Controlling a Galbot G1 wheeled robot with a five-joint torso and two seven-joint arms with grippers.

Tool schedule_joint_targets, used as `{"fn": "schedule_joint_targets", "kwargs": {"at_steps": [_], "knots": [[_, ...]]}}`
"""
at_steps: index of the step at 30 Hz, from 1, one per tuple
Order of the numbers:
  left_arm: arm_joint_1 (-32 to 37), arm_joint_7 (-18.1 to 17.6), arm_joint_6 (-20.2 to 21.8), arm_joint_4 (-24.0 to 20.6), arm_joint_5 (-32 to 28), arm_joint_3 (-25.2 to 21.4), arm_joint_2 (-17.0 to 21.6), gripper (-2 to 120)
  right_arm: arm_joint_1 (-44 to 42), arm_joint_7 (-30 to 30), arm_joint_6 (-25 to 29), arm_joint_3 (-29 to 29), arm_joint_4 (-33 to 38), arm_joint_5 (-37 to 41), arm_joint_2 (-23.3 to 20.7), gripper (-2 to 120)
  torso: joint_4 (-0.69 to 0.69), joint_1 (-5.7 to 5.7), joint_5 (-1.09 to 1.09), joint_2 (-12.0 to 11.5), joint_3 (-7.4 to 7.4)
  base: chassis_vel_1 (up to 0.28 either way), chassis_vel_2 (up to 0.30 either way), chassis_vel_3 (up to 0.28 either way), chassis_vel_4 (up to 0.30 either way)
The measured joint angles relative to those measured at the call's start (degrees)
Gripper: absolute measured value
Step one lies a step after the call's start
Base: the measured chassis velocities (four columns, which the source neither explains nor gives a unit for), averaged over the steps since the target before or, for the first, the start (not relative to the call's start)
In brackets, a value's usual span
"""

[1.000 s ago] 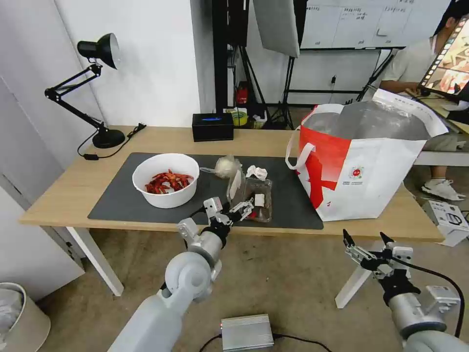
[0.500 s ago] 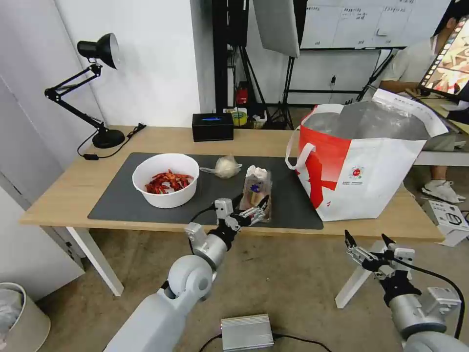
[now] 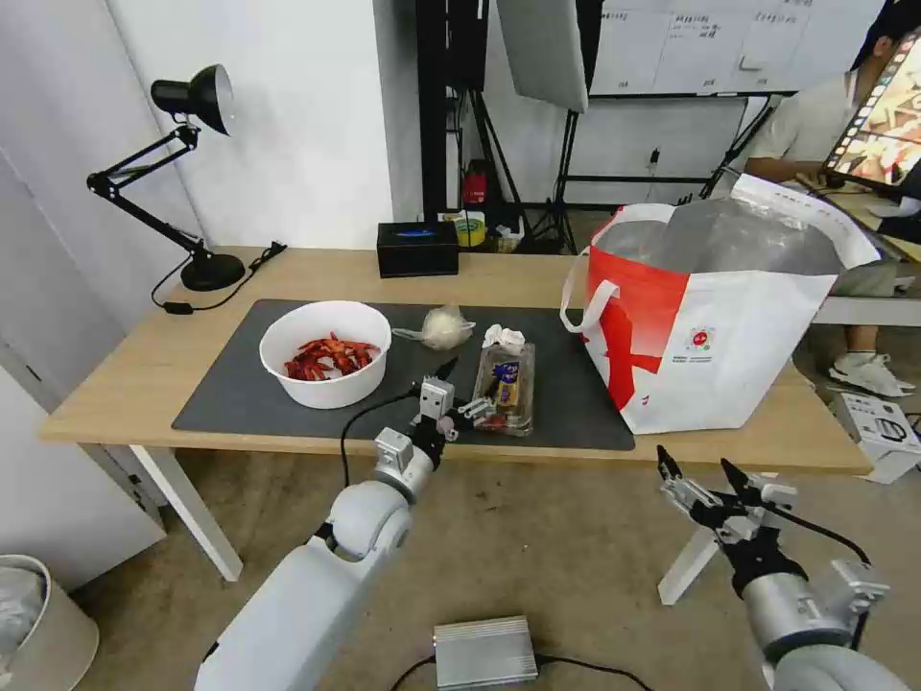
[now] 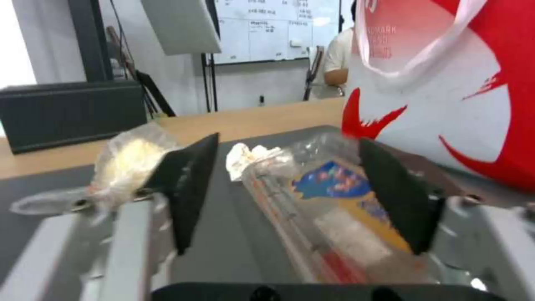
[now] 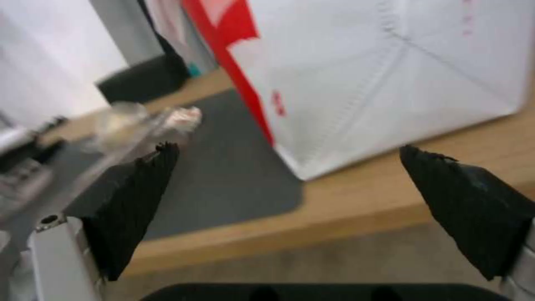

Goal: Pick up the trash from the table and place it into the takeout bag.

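Left gripper (image 4: pixel 287 184): fingers spread, with the clear box (image 4: pixel 334 209) lying on the mat between them, nearer the right-hand finger. Closing off-centre will likely crush the thin lid or skid the box into the tissue (image 4: pixel 248 156) just beyond. Right gripper (image 3: pixel 705 480): fingers spread, idle below the table edge.

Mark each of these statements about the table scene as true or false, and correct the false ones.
1. The left gripper is open at the clear box. True.
2. The takeout bag lies flat on its side. False: it stands upright, open at the top.
3. The bowl holds red shells. True.
4. The right gripper holds the tissue. False: it is open, below the table edge.
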Motion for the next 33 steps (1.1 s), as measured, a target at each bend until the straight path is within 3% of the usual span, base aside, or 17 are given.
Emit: {"fn": "schedule_joint_targets", "kwargs": {"at_steps": [1, 2, 7, 8, 11, 13, 15, 33], "knots": [[0.0, 0.0, 0.0, 0.0, 0.0, 0.0, 0.0, 63, 0.0, 0.0, 0.0, 0.0, 0.0, 0.0, 0.0, 100, 0.0, 0.0, 0.0, 0.0, 0.0, 0.0, 0.0, 0.0, 0.0], [-0.5, 0.5, 0.1, 0.2, 1.3, 0.3, 0.4, 49, 1.8, -0.1, -0.4, -0.9, 0.3, 4.8, -0.6, 100, 0.0, 0.0, 0.0, 0.0, 0.0, 0.0, 0.0, 0.0, 0.0], [-0.6, 1.0, 0.2, 0.2, 1.4, 0.6, 0.6, 45, 2.8, 0.2, -0.8, -1.4, 0.3, 6.3, -0.9, 100, -0.01, 0.0, 0.0, 0.0, 0.0, 0.0, 0.0, 0.0, 0.0], [-1.0, 2.0, 1.3, -0.3, 1.3, 1.5, 1.2, 29, 5.7, 1.5, -1.6, -2.7, -0.2, 9.7, -1.5, 100, 0.0, 0.0, 0.0, 0.0, 0.0, 0.0, 0.0, 0.0, 0.0], [-1.0, 2.0, 1.3, -0.3, 1.3, 1.5, 1.2, 29, 5.7, 1.5, -1.6, -2.7, -0.2, 9.7, -1.5, 100, 0.0, 0.0, 0.0, 0.0, 0.0, 0.0, 0.0, 0.0, 0.0], [-1.3, 3.5, 2.7, -0.8, 1.3, 2.5, 1.9, 9, 10.2, 3.6, -2.9, -4.4, -1.2, 15.0, -2.0, 100, -0.01, 0.0, 0.0, 0.0, -0.01, 0.0, 0.0, 0.0, 0.0], [-1.4, 3.8, 3.0, -0.9, 1.3, 2.7, 2.1, 3, 11.5, 4.3, -3.1, -4.9, -1.6, 16.0, -2.1, 100, 0.0, 0.0, 0.0, 0.0, 0.0, 0.0, 0.0, 0.0, 0.0], [-3.3, 7.6, 5.6, -1.5, 0.5, 5.5, 3.7, 0, 21.6, 8.7, -4.3, -9.4, -9.0, 21.6, -1.0, 100, -0.01, 0.0, 0.0, 0.0, 0.0, 0.0, 0.0, 0.0, 0.0]]}}
